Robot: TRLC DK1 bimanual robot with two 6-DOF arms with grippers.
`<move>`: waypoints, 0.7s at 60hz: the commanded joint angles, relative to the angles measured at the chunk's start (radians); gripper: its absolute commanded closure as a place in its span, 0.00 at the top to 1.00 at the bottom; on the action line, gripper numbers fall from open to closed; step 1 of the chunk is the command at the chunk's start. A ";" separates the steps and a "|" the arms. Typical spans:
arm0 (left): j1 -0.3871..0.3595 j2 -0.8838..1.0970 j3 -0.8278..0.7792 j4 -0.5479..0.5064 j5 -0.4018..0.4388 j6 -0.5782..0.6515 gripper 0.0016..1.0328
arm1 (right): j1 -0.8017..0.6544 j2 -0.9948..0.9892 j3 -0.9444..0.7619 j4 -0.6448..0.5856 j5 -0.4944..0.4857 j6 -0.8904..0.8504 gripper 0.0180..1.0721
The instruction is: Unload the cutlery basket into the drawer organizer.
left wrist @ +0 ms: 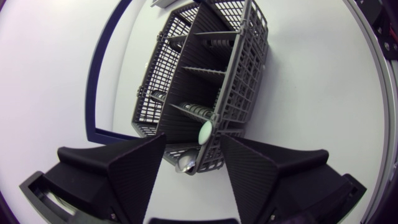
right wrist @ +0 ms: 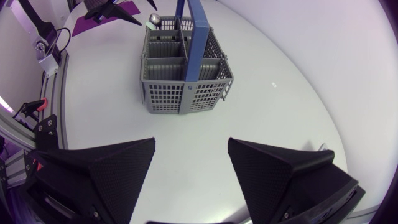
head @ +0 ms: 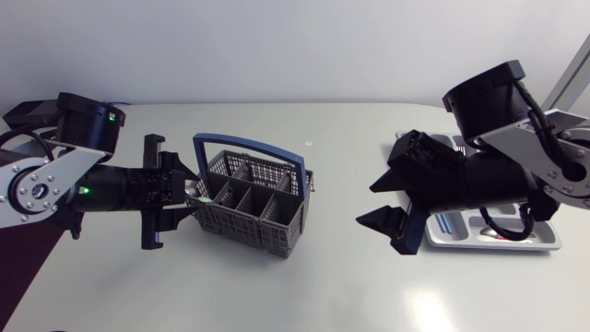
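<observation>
The grey cutlery basket [head: 249, 198] with a blue handle stands left of the table's middle. My left gripper [head: 189, 192] is at its left end, open. In the left wrist view its fingers [left wrist: 140, 168] straddle the basket's [left wrist: 205, 68] near corner. A pale green handle end [left wrist: 205, 130] and a metal cutlery end [left wrist: 186, 162] stick out there. My right gripper [head: 367, 203] hangs open and empty between basket and organizer; from it, the basket [right wrist: 183, 68] is well ahead. The silver drawer organizer [head: 544, 242] lies at the right, partly under my right arm.
A few pieces of cutlery lie in the organizer's compartments. Bare white tabletop lies between the basket and the organizer and along the front edge. A purple mat [right wrist: 93, 22] lies beyond the basket, near my left arm.
</observation>
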 commanded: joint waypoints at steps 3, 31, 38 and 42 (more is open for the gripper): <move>0.006 0.025 0.034 0.014 0.003 0.048 0.57 | 0.015 0.013 -0.031 0.012 0.009 0.021 0.80; 0.003 0.061 0.035 0.044 -0.006 0.081 0.54 | 0.038 0.020 -0.038 0.016 0.011 0.029 0.80; -0.005 0.080 0.037 0.053 -0.014 0.093 0.49 | 0.048 0.022 -0.043 0.027 0.011 0.036 0.80; -0.010 0.084 0.038 0.054 -0.020 0.101 0.49 | 0.051 0.022 -0.046 0.027 0.011 0.038 0.80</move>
